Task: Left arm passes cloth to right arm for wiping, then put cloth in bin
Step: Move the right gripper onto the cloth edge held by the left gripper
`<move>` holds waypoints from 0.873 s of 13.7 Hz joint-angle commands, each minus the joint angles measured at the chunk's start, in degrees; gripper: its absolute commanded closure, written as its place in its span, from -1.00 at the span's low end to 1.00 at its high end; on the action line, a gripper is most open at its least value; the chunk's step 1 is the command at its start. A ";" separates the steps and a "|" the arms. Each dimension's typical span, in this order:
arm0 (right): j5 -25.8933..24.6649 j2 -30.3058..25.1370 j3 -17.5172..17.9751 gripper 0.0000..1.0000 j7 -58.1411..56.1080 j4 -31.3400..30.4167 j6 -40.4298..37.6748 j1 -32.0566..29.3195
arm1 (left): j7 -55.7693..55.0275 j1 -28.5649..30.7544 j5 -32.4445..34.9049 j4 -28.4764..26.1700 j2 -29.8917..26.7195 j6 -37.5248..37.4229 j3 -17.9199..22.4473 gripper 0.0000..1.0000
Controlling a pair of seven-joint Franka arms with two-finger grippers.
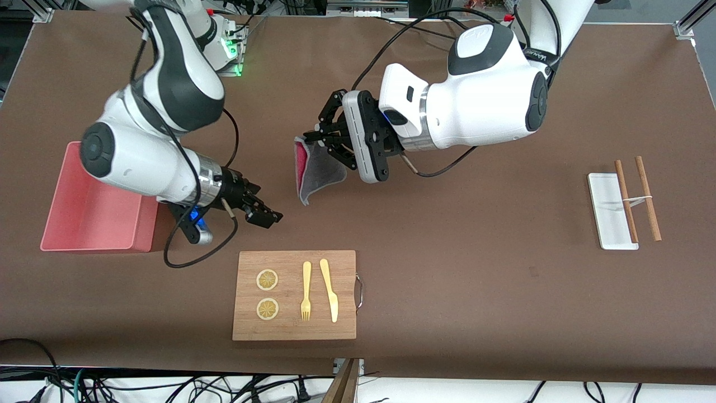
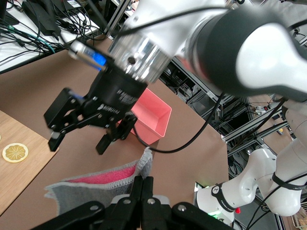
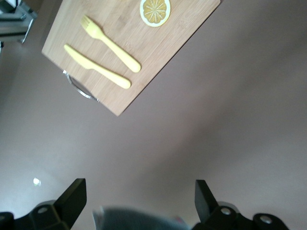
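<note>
My left gripper (image 1: 311, 137) is shut on one edge of the cloth (image 1: 317, 170), which hangs from it over the middle of the table, grey face out and red-pink face folded inside. In the left wrist view the shut fingertips (image 2: 144, 184) pinch the cloth (image 2: 91, 186). My right gripper (image 1: 267, 208) is open and empty, just short of the cloth, between the cutting board and the pink bin (image 1: 92, 215). It also shows open in the left wrist view (image 2: 88, 136), with the bin (image 2: 154, 117) past it. In the right wrist view the open gripper (image 3: 139, 196) has the blurred cloth (image 3: 139, 221) at the frame's edge.
A wooden cutting board (image 1: 295, 295) with two lemon slices, a yellow fork and a yellow knife lies nearer the front camera, and shows in the right wrist view (image 3: 129, 43). A white tray (image 1: 609, 210) and wooden chopsticks (image 1: 648, 191) lie at the left arm's end.
</note>
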 commanded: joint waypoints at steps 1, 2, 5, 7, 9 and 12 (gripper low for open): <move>1.15 -0.17 0.29 -1.00 -1.99 4.85 -6.18 -0.56 | 1.66 0.25 -1.90 0.15 -0.23 0.08 0.00 1.00; 1.24 -0.17 0.64 -1.00 -1.99 6.17 -7.15 -0.56 | 1.66 0.25 -1.90 0.15 -0.23 0.08 0.08 1.00; 4.83 -0.26 1.61 -1.00 -1.55 8.03 -7.34 -0.47 | 1.66 0.25 -1.90 0.15 -0.23 0.08 0.08 1.00; 4.93 -0.26 1.95 -1.00 -1.81 8.29 -7.33 -0.47 | 1.66 0.25 -1.90 0.15 -0.31 0.08 0.08 1.00; 4.93 -0.26 2.66 -1.00 -1.90 8.29 -7.25 -0.47 | 1.66 0.25 -1.90 0.15 -0.31 0.08 0.08 1.00; 5.37 0.00 3.54 -1.00 -1.90 8.29 -7.16 -0.47 | 1.66 0.34 -1.90 0.15 -0.31 0.08 0.08 1.00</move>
